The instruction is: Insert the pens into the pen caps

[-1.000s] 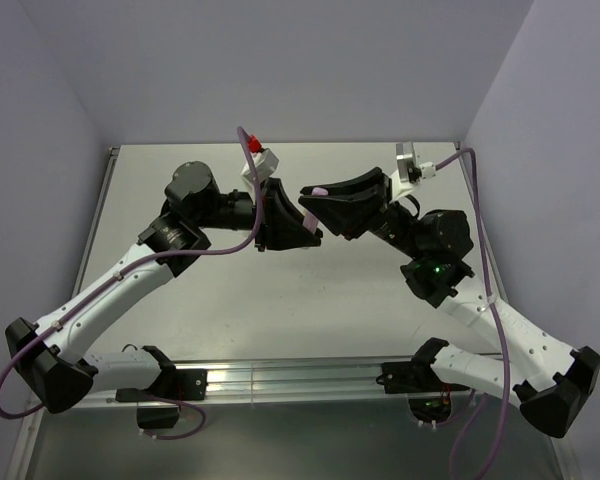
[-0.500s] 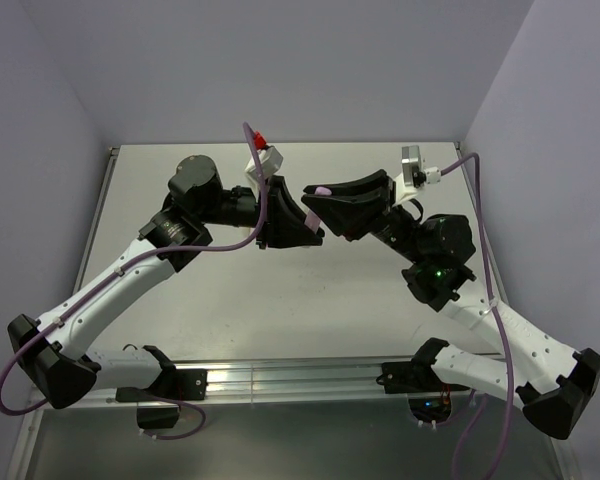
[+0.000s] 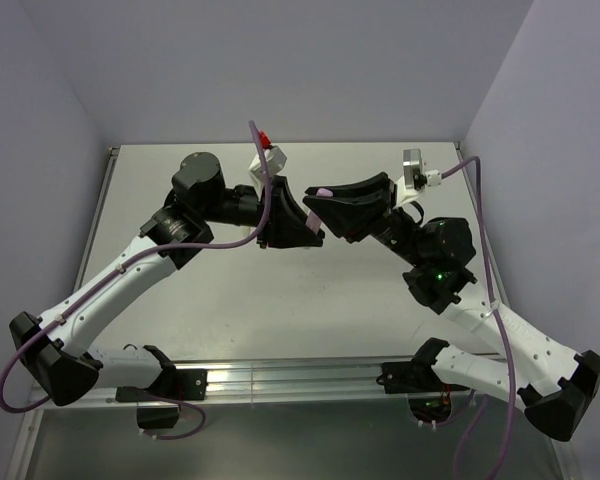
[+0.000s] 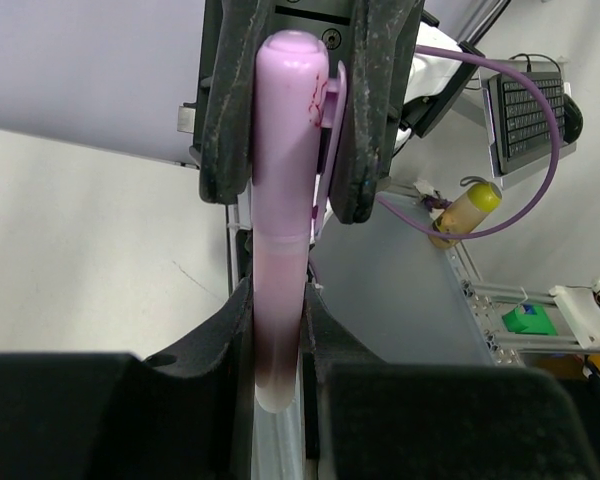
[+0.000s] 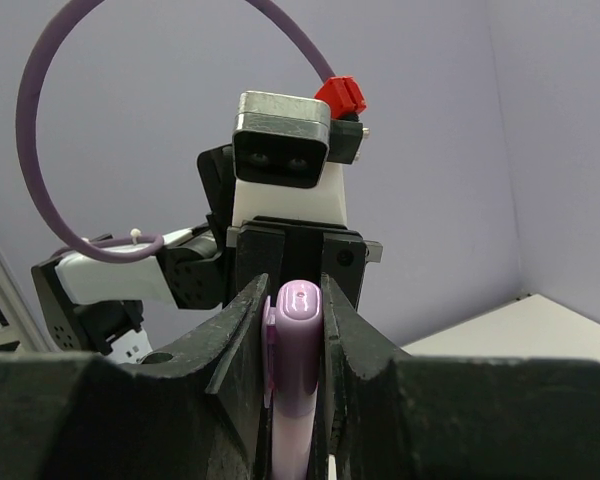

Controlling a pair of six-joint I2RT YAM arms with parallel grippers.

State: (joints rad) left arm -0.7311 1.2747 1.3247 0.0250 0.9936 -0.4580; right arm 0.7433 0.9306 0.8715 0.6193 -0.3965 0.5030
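Both wrists shifted slightly rightward; my left gripper (image 4: 277, 315) pinches a slim lilac plastic pen (image 4: 278, 290) between its jaws, my right gripper (image 5: 295, 320) clamps the purple plastic cap (image 5: 298, 310), which is only a speck from overhead.

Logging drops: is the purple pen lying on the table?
No: the purple pen is held off the table between the left gripper and right gripper.

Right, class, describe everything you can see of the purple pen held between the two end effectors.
The purple pen is a slim, smooth, pale lilac plastic stick held in the air above the table. Its cap, rounded at the end with a side clip and faint dark scratches, looks seated on the barrel. The right end effector clamps the cap; the left end effector clamps the barrel, whose tip looks paler.
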